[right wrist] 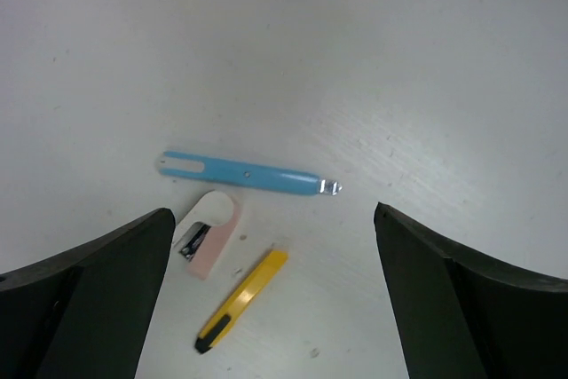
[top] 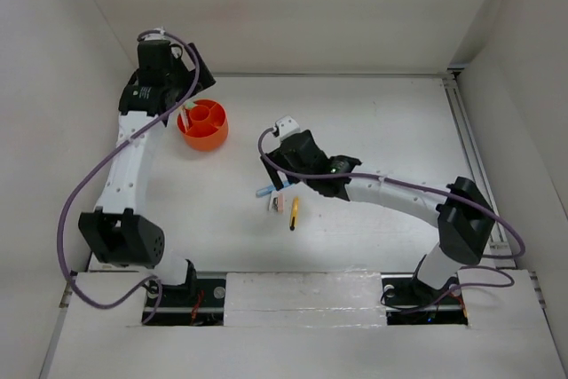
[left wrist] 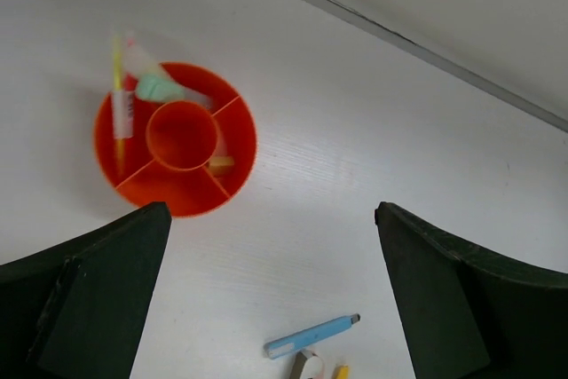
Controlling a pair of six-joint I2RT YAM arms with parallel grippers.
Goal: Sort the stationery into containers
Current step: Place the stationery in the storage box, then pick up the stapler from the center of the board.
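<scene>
White walls [top: 266, 6] enclose a pale bench [top: 399, 113]. Orange tub [top: 203, 124] sits far left by the left end effector [left wrist: 271, 246]; blue pen [right wrist: 240, 172], pink eraser [right wrist: 211, 232], yellow box cutter lie centre under the right end effector [right wrist: 271, 246]. Both have fingers apart.

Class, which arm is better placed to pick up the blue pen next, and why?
Right: the right gripper, open, hovers over the blue pen; the left gripper is by the orange tub.

the tub [left wrist: 177, 206] is bright orange; in it, a pale green marker [left wrist: 160, 88], a yellow pen [left wrist: 116, 68] and a tan eraser [left wrist: 221, 163]. on the white bench [right wrist: 426, 59]: a light blue pen [right wrist: 240, 172], a pink-and-white eraser [right wrist: 213, 235], a yellow box cutter [right wrist: 247, 295] with a black tip.
</scene>
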